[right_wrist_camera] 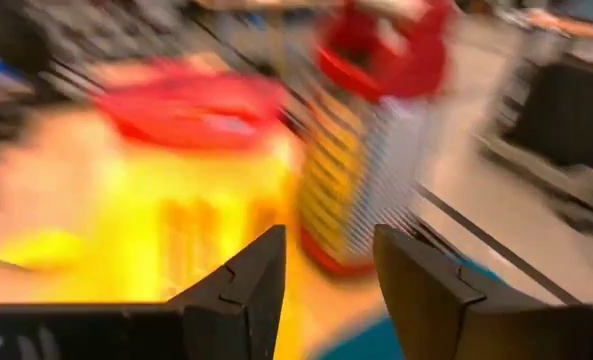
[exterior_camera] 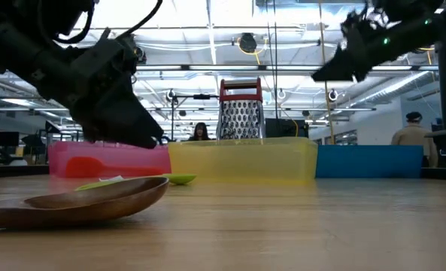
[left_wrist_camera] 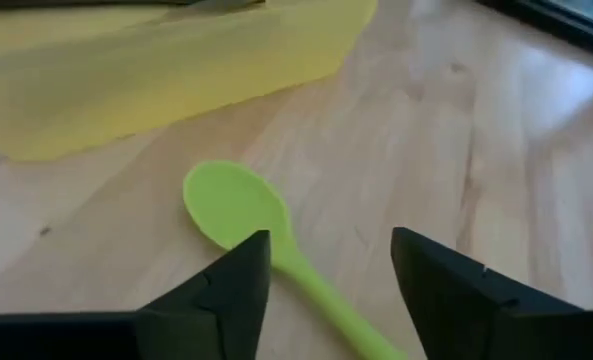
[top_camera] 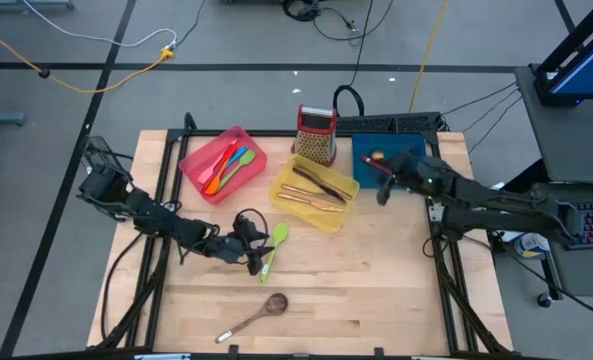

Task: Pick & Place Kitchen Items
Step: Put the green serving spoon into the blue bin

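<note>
A green silicone spoon point(left_wrist_camera: 238, 204) lies flat on the table in front of the yellow tray; it also shows in the high view point(top_camera: 275, 246). My left gripper point(left_wrist_camera: 328, 275) is open, low over the table, with its fingers on either side of the spoon's handle point(left_wrist_camera: 321, 290); it also shows in the high view point(top_camera: 257, 252). A brownish wooden spoon point(top_camera: 256, 312) lies near the table's near edge. My right gripper point(top_camera: 382, 190) is open and empty, raised above the table over the blue tray.
The pink tray point(top_camera: 195, 151) holds several coloured silicone utensils. The yellow tray point(top_camera: 288, 174) holds copper cutlery and a black knife. The blue tray point(top_camera: 408, 149) holds a red and orange item. A red-topped box grater point(top_camera: 316, 133) stands at the far edge. Bare wood lies at the near right.
</note>
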Controlling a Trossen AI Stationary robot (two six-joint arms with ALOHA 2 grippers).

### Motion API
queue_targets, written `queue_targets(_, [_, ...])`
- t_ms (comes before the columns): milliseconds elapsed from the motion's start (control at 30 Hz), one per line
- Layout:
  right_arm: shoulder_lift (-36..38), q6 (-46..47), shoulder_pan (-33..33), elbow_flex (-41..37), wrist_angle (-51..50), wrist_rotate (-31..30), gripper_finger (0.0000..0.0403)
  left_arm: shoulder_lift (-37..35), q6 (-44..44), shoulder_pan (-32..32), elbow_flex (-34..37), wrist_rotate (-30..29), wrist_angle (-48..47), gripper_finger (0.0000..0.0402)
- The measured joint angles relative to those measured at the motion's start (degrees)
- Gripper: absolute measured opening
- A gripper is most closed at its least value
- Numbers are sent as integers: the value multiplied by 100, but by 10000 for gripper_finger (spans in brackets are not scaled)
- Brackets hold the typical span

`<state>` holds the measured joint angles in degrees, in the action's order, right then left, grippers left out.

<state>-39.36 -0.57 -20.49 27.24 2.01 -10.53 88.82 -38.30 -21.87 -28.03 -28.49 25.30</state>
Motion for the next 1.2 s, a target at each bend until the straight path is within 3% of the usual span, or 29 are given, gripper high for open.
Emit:
queue_targets(200, [-15, 210, 703, 2, 891, 624, 144, 377, -411, -117, -15, 1, 125, 225])
queue_targets(567, [-275, 316, 1440, 4, 1426, 617, 144, 1241, -427, -168, -441, 44, 111, 225])
queue_targets(800, [-465, 432, 1598, 9, 1435, 613, 144, 1647, -386, -130, -1213, -222, -1256, 221])
queue_targets(933, [-623, 597, 1695, 9, 1402, 613, 144, 1653, -498, -115, -1294, -311, -1449, 180])
queue_targets(1200, [-1311, 766, 2122, 7, 1457, 617, 144, 1635, -796, -99, -1289, -386, -1430, 48])
